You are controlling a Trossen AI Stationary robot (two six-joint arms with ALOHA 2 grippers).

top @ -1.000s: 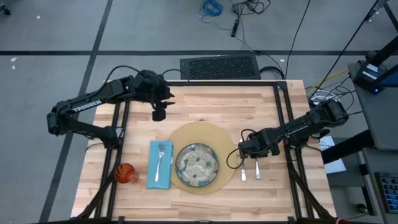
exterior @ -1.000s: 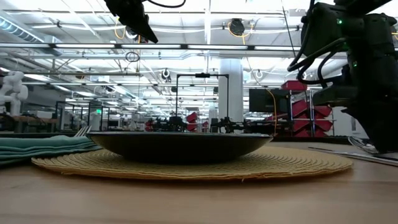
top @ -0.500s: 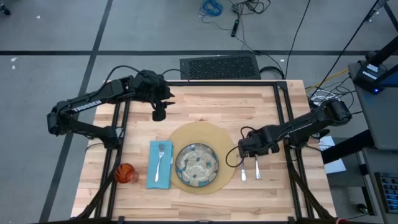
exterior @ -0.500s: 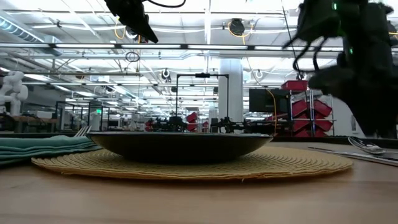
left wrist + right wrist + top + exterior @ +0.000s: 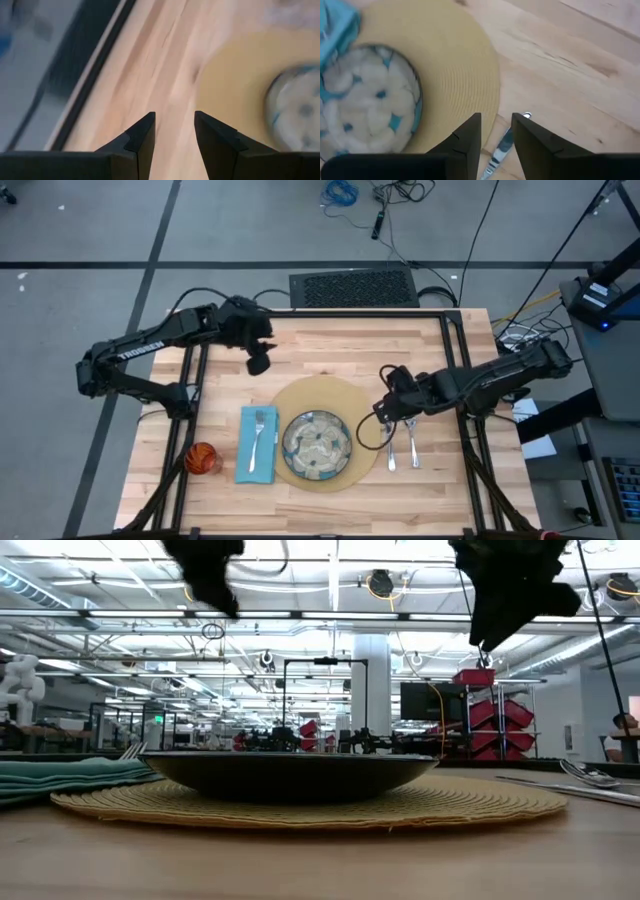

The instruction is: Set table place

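Note:
The round tan mat [image 5: 312, 394] lies on the plank table [image 5: 350, 350] with the greenish patterned plate [image 5: 317, 445] on it. The light-blue napkin [image 5: 256, 465] lies left of the mat, and the fork [image 5: 258, 432] rests on it. The orange cup [image 5: 202, 458] stands left of the napkin. The knife [image 5: 392, 452] and the spoon [image 5: 412, 450] lie right of the mat. My right gripper [image 5: 385, 408] hangs above the mat's right edge, over the far ends of the knife and spoon, narrowly open and empty. My left gripper [image 5: 257, 365] hovers high over the table's far left, narrowly open and empty.
The black metal frame [image 5: 455, 370] edges the table, and both arms reach in over it. Bare planks lie far of the mat and along the near edge. In the low view the knife and spoon [image 5: 585, 780] lie flat at the right.
My right gripper has risen from table height beside the knife and spoon and gone a little toward the far edge. The knife and spoon stay where they lay.

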